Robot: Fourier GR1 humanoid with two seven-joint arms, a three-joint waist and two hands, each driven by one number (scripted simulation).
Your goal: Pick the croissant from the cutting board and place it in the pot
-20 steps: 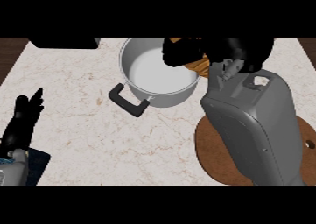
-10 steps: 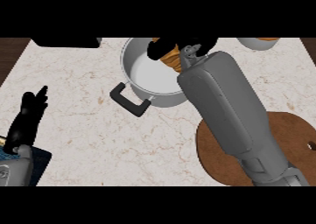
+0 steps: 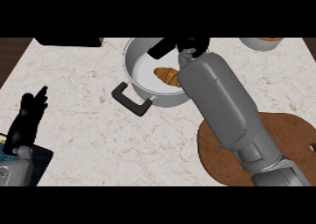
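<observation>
Lying in the pot (image 3: 138,52) now, croissant (image 3: 166,75) has left right hand (image 3: 186,44).

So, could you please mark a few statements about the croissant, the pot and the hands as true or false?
1. The croissant lies inside the pot. True.
2. The right hand is over the cutting board. False: it is above the pot.
3. The left hand holds the pot's handle. False: it rests open at the view's left, apart from the pot.
4. The cutting board carries no croissant. True.
5. The pot lies tipped on its side. False: it stands upright.
</observation>
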